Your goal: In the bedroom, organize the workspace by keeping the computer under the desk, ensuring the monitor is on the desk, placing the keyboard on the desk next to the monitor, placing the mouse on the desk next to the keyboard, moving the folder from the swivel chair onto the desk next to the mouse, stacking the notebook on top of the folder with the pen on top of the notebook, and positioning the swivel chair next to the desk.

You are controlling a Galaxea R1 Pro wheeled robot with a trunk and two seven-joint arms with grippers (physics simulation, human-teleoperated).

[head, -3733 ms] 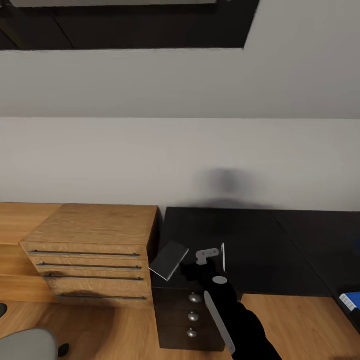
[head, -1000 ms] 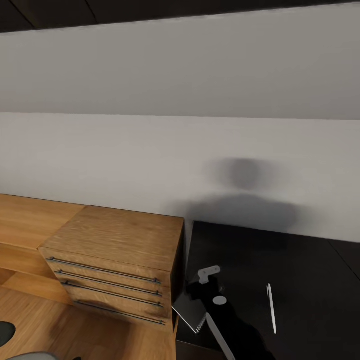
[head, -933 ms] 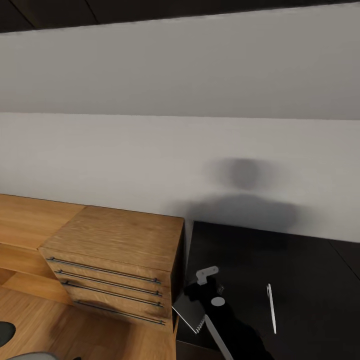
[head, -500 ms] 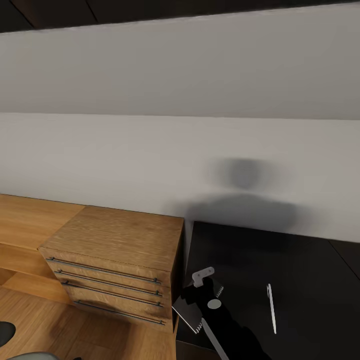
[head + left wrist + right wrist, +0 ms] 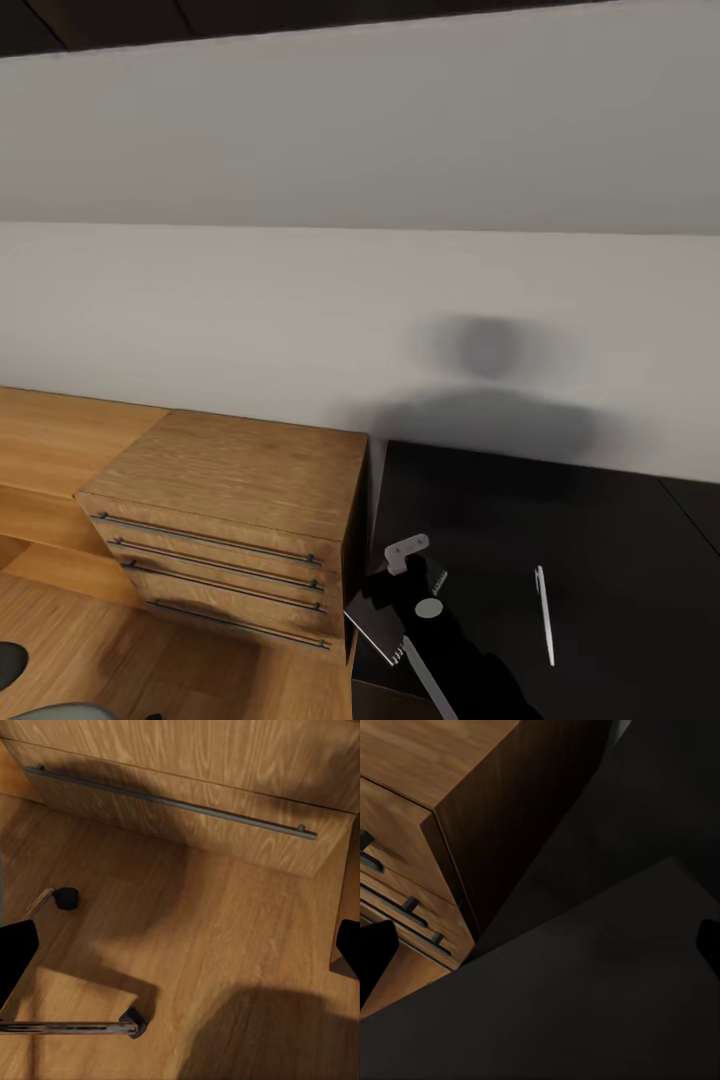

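Observation:
The black desk (image 5: 480, 520) fills the lower right of the head view. A grey notebook (image 5: 377, 626) sits tilted at the desk's left front edge, partly past it. My right gripper (image 5: 396, 584) hovers just over the notebook. In the right wrist view the right gripper (image 5: 540, 945) is open, its fingertips (image 5: 375, 952) wide apart above a dark flat slab (image 5: 555, 1005). The pale pen (image 5: 543, 615) lies on the desk to the right. My left gripper (image 5: 180, 952) is open and empty over the floor, near a caster (image 5: 66, 898) of the swivel chair (image 5: 60, 714).
A light wooden drawer cabinet (image 5: 240, 470) stands tight against the desk's left side, its dark side panel (image 5: 510, 832) and drawer handle (image 5: 172, 801) close to my arms. A white wall rises behind both. Wooden floor (image 5: 225, 945) lies in front of the cabinet.
The view has moved closer and to the left since the earliest frame, when the notebook was held up beside the gripper. Over the last second the right gripper dipped slightly toward the notebook; the pen stayed put.

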